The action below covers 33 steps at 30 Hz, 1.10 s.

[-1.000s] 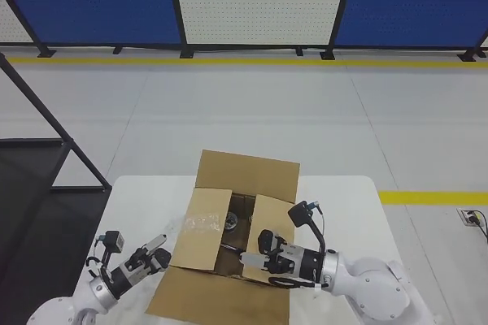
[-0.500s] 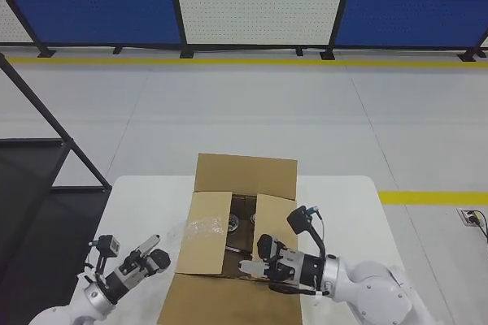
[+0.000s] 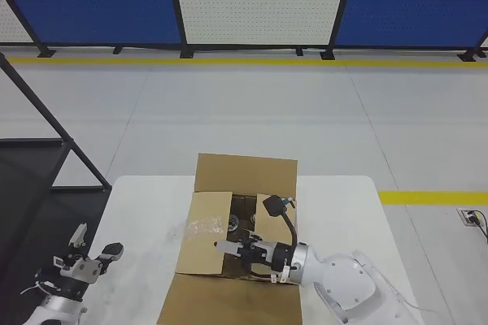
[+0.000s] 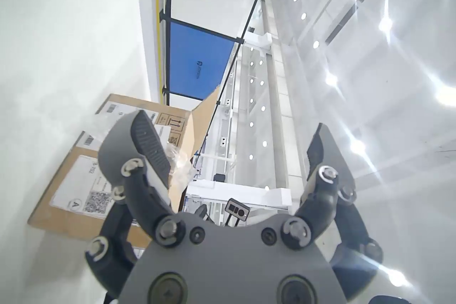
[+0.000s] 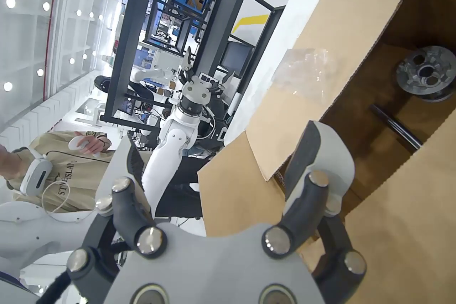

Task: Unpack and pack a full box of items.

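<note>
Right gripper (image 5: 221, 141) is hovering open over the corrugated box (image 5: 338, 34), wrist view revealing a round metal wheel (image 5: 425, 72); left gripper (image 4: 231, 127) is gaping well apart.

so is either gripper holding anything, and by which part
Nothing is held: the left gripper is open in the air, the right gripper open at the box flaps, jaws clamping nothing.

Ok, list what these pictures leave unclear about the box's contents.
- Top view: the flaps and the right gripper cover most of the box interior.
- Right wrist view: flaps hide everything beyond the metal disc and dark rod.
- Left wrist view: the box's own wall blocks its inside.
</note>
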Motion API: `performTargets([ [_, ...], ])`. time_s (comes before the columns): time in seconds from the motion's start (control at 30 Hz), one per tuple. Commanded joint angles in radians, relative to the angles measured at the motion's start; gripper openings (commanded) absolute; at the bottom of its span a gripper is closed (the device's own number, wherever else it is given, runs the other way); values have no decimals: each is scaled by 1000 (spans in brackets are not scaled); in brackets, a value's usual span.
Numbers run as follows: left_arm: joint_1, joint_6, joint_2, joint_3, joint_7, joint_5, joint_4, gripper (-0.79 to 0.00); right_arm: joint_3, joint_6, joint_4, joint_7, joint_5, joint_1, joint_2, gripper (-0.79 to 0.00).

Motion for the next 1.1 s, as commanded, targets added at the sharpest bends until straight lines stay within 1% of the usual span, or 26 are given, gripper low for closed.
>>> performTargets([
  [0.0, 0, 0, 0, 0, -1, 0, 1, 0, 2, -8, -2, 1, -1, -2, 0, 0],
  [0.17, 0, 0, 0, 0, -1, 0, 1, 0, 2, -8, -2, 1, -1, -2, 0, 0],
  [0.23, 3, 4, 1, 6, -3, 26, -6, 0, -6, -13, -7, -6, -2, -11, -1, 0],
  [0.4, -1, 83, 2, 62, 3, 101, -34, 0, -60, -28, 12, -15, 44, -2, -16, 0],
  [0.53, -20, 125, -2, 118, 23, 136, -28, 0, -113, -32, 51, -4, 65, 32, -32, 0],
  [0.67, -53, 167, -3, 171, 28, 183, -5, 0, -151, -44, 85, -21, 88, 56, -47, 0],
  [0.77, -98, 180, -7, 205, 49, 196, 35, 0, -167, -49, 111, -34, 100, 71, -57, 0],
  [0.93, -163, 167, -12, 257, 58, 229, 95, 0, -186, -48, 142, -44, 109, 91, -70, 0],
  [1.07, -202, 154, -17, 293, 40, 236, 138, 0, -195, -49, 158, -41, 112, 99, -77, 0],
])
